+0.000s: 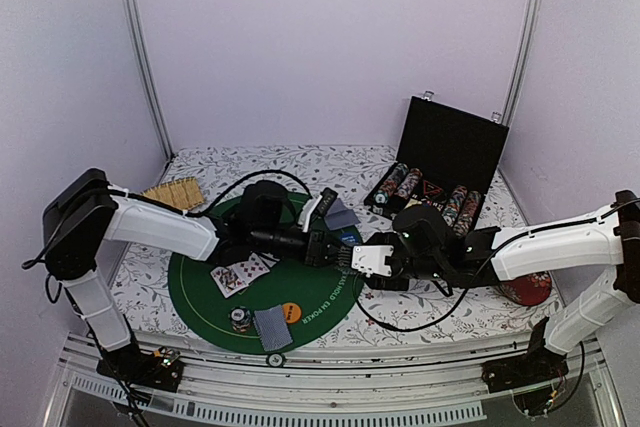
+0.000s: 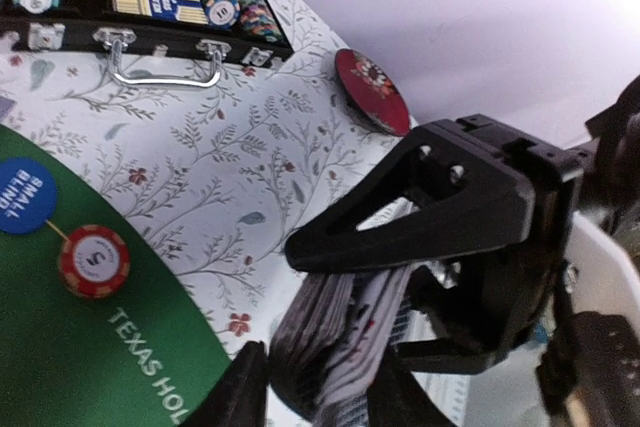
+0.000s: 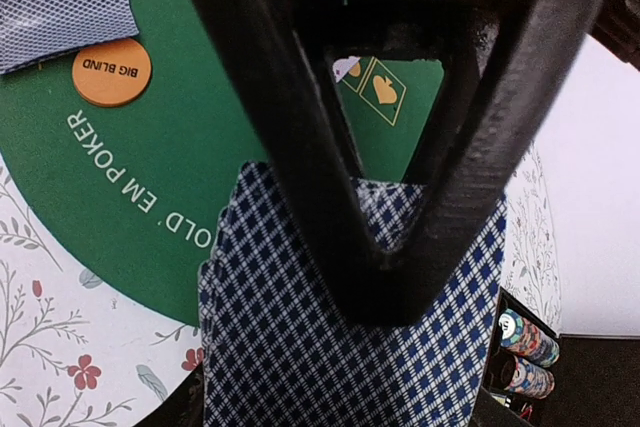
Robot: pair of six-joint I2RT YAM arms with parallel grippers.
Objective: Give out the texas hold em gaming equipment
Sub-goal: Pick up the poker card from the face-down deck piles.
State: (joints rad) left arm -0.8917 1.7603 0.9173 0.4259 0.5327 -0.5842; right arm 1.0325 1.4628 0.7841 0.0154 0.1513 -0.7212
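A deck of playing cards with blue diamond backs (image 3: 300,347) is held over the right edge of the green poker mat (image 1: 200,297). My right gripper (image 3: 385,297) is part open around it, one finger across the top card, the other hidden beneath. In the left wrist view the deck (image 2: 330,337) shows edge-on, and my left gripper (image 2: 315,387) is closing its fingers on both sides of it. The grippers meet in the top view, left (image 1: 335,247) and right (image 1: 368,257). On the mat lie face-up cards (image 1: 240,274), face-down cards (image 1: 272,327), an orange BIG BLIND button (image 1: 291,311), a blue SMALL BLIND button (image 2: 22,195) and a red chip (image 2: 94,260).
An open black chip case (image 1: 440,162) with rows of chips stands at the back right. A red round disc (image 1: 527,289) lies at the right edge. A bamboo mat (image 1: 172,192) lies at the back left. More face-down cards (image 1: 341,217) and a chip stack (image 1: 240,319) sit on the mat.
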